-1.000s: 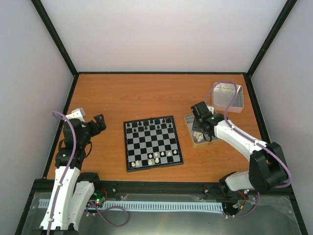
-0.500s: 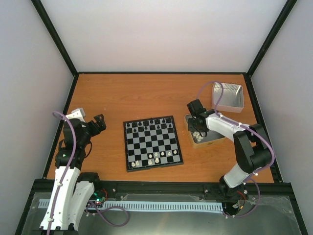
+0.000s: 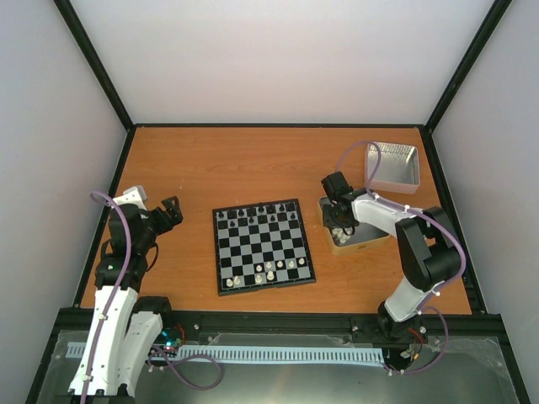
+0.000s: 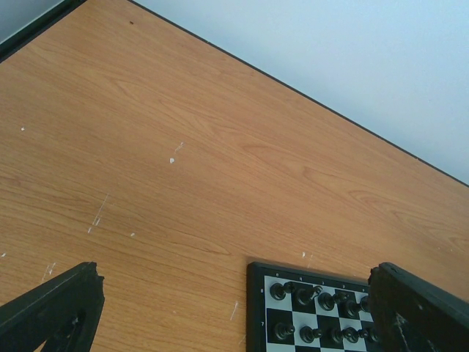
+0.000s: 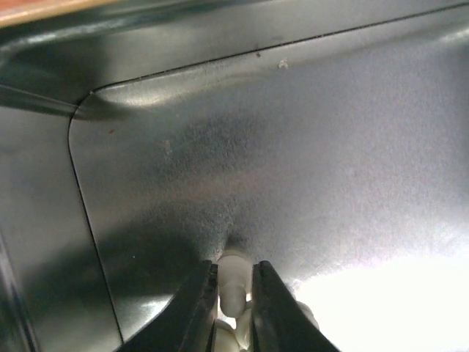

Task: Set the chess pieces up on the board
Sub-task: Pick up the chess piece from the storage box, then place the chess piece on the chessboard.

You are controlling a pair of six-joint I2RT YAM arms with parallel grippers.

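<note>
Jaws of the right gripper (image 5: 233, 297) pinch a cream-white chess piece (image 5: 233, 265) in the metal tin (image 5: 330, 147), frame bottom; seemingly light, slippery, so grip mid-body. Left gripper (image 4: 234, 286) stands open.

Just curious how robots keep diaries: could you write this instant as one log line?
right gripper: shut on white chess piece inside tin | left gripper: open, left of board

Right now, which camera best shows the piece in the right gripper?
Right wrist: the cream piece sits close-up in the right gripper, inside the tin. Top external shows only the gripper over the tin. Left wrist misses it.
</note>
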